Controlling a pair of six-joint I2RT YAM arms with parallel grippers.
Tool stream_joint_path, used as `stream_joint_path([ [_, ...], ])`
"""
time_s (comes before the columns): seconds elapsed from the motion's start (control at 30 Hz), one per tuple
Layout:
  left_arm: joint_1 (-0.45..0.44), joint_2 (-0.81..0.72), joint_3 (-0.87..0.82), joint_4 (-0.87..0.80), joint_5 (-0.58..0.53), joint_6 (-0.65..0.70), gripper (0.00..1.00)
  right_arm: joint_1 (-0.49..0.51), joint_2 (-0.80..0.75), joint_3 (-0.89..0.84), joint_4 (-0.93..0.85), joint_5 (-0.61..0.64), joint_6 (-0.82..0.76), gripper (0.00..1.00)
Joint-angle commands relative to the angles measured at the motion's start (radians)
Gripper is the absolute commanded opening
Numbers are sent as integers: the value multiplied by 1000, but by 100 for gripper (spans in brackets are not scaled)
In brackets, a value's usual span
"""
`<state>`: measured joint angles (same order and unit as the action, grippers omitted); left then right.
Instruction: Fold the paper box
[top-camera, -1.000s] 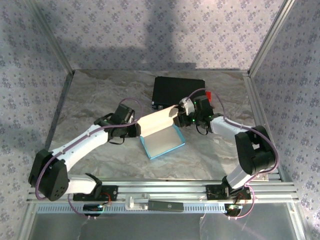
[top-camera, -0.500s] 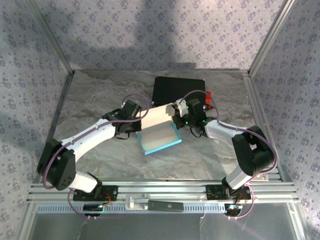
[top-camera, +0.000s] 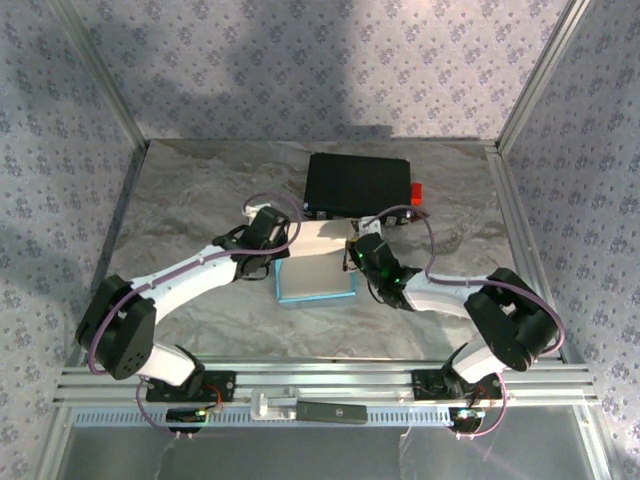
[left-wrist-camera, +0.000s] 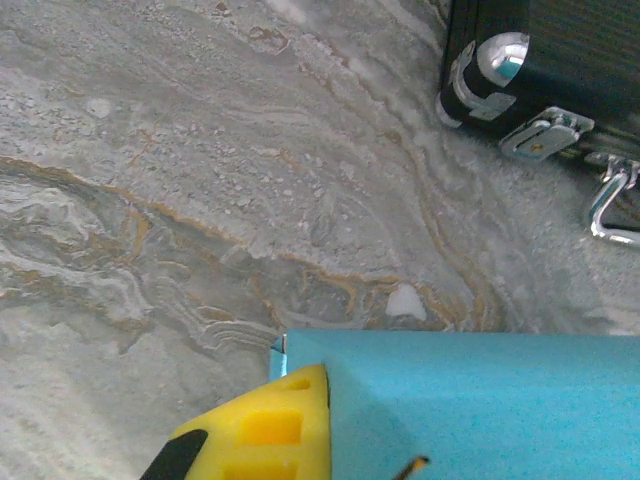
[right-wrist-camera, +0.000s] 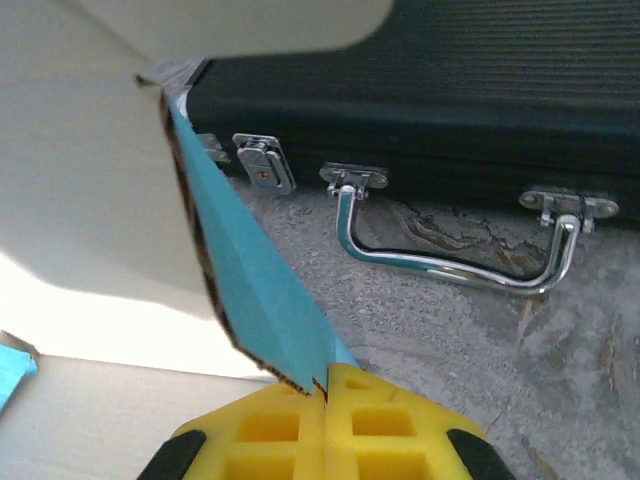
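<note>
Cyan-and-white cardboard paper box, pinched at opposite walls by left jaws and right jaws, may tear if they pull apart.

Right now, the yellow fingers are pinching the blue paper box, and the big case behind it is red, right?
Not quite. The case behind the paper box is black, not red, as the right wrist view shows. The rest is right: the yellow fingers are pinching the blue paper box.
</note>
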<state>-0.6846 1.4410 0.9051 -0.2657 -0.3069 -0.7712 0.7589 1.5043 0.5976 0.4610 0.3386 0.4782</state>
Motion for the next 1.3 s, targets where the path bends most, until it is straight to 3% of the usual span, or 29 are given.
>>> stream_joint_path([
  [0.0, -17, -26, -24, 179, 10, -95, 0, 43, 49, 28, 18, 124, 169, 0],
  [0.23, -24, -46, -44, 314, -15, 15, 0, 107, 85, 35, 129, 279, 166, 0],
  [0.33, -24, -61, -84, 411, 5, 93, 0, 68, 131, -6, 341, 202, 71, 0],
  [0.57, -23, -86, -329, 829, 75, 172, 0, 20, 296, -54, 662, -16, -88, 0],
  [0.87, -38, -37, -451, 1003, 106, 153, 0, 40, 321, -125, 722, 38, -146, 0],
  [1.27, -109, -26, -497, 999, 33, 129, 0, 55, 354, -129, 688, 75, -147, 0],
])
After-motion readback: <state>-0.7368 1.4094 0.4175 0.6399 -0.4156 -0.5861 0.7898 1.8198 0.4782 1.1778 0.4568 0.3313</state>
